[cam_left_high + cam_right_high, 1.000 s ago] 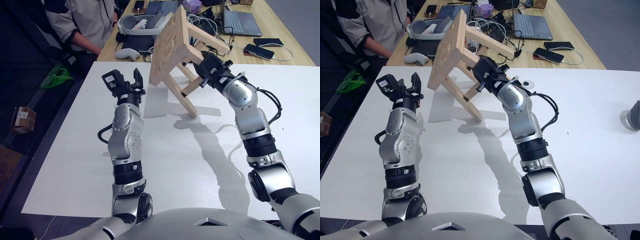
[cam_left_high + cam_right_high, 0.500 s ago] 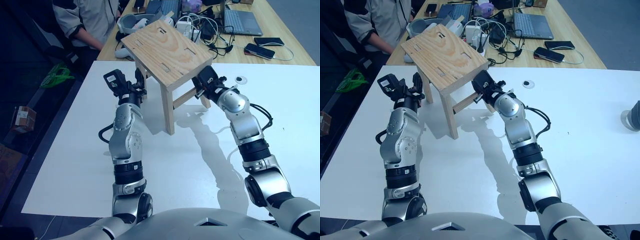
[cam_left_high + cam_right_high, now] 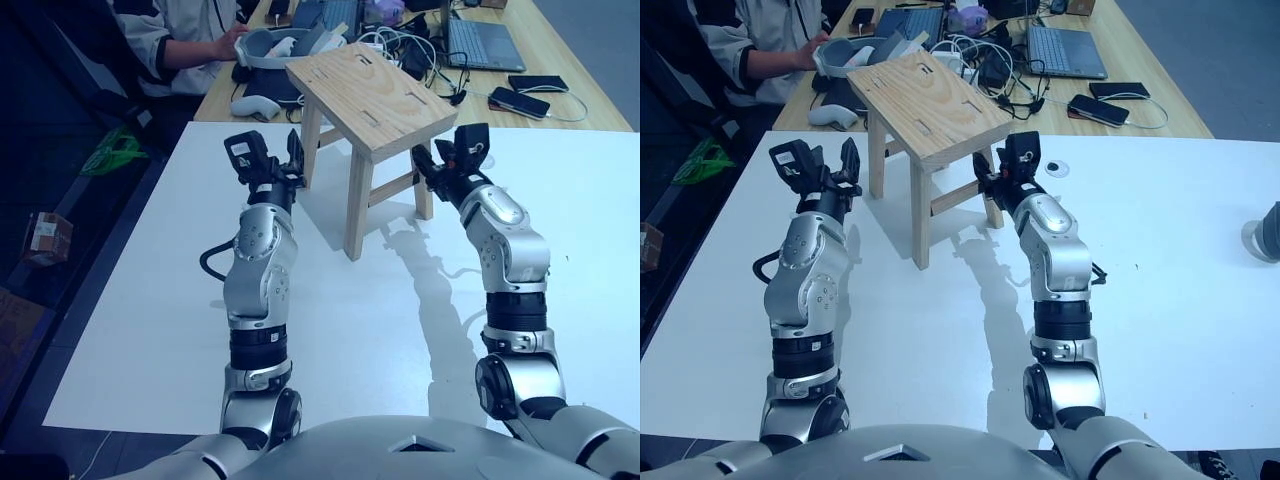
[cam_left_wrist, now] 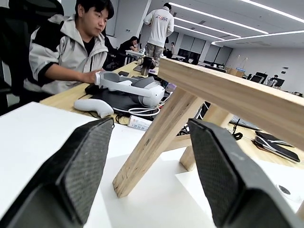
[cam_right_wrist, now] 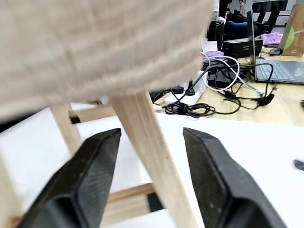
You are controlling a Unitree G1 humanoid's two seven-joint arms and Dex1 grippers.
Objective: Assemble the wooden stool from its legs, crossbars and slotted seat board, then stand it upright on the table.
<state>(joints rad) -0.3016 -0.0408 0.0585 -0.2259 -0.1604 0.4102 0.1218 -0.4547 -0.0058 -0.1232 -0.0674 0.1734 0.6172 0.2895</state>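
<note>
- The wooden stool (image 3: pixel 368 100) stands upright on the white table (image 3: pixel 380 330), towards its far edge, with the slotted seat board (image 3: pixel 925 100) on top and the legs down on the surface (the slots show as small dark cuts in the board).
- Its nearest leg (image 3: pixel 355 215) points at the robot, and a crossbar (image 3: pixel 393 188) runs from it to the leg on the right.
- The left arm reaches forward from the near edge, forearm almost level above the table. The left gripper (image 3: pixel 280 165) sits just beside the stool's left side.
- Its padded fingers (image 4: pixel 83 171) are spread wide with nothing between them; the left wrist view shows a stool leg a little way ahead of them.
- The right arm bends at the elbow and reaches forward, bringing the right gripper (image 3: pixel 440 165) up against the stool's right side, under the seat's edge.
- Its fingers (image 5: pixel 97 175) are parted on either side of a leg without pressing on it.
- Behind the table, a wooden desk carries a headset (image 3: pixel 275 45), a controller (image 3: pixel 255 105), cables (image 3: pixel 400 45), a laptop (image 3: pixel 480 45) and a phone (image 3: pixel 517 102).
</note>
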